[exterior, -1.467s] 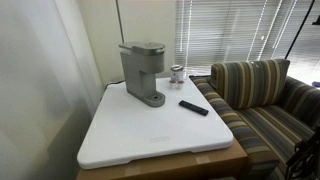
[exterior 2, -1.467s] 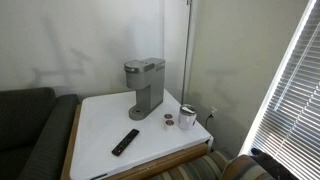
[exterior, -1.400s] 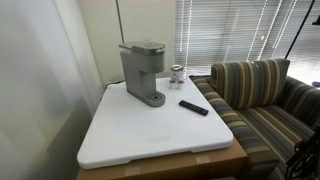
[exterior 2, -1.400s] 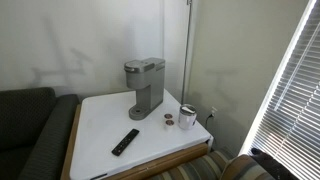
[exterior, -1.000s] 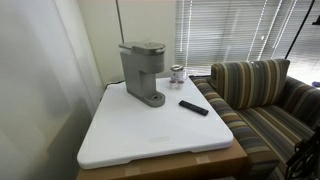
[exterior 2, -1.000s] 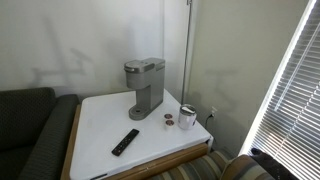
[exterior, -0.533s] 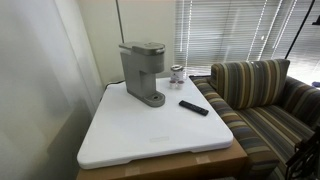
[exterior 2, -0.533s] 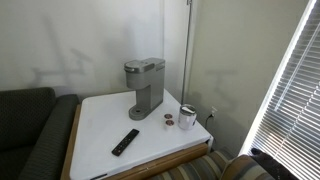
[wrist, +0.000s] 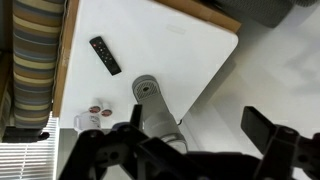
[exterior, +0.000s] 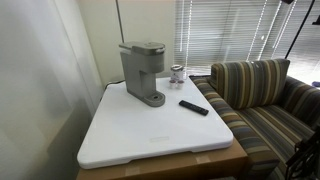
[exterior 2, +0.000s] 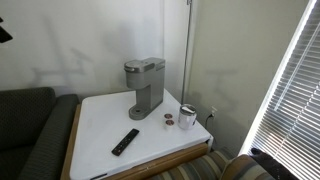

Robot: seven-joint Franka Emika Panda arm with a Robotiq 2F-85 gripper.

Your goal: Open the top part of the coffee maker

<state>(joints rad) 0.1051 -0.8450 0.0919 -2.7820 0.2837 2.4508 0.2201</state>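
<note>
The coffee maker (exterior: 143,72) is a slim grey machine standing at the back of the white table (exterior: 150,135); it shows in both exterior views (exterior 2: 146,85). Its top part (exterior: 146,46) lies flat and shut on the head, as also shown in an exterior view (exterior 2: 146,64). In the wrist view I look down on the coffee maker (wrist: 150,102) from high above; its head is partly hidden by my gripper (wrist: 200,122). The fingers stand wide apart, open and empty, far above the machine. Only a dark bit of the arm (exterior 2: 4,30) shows in an exterior view.
A black remote (exterior: 194,107) lies on the table in front of the machine, also in the wrist view (wrist: 105,55). A small white mug (exterior: 177,74) stands beside the machine (exterior 2: 187,116). A striped sofa (exterior: 260,100) borders one side, a dark sofa (exterior 2: 25,130) the other.
A dark part of the arm has come into the upper left corner of one exterior view. The coffee maker, remote and mug have not moved.
</note>
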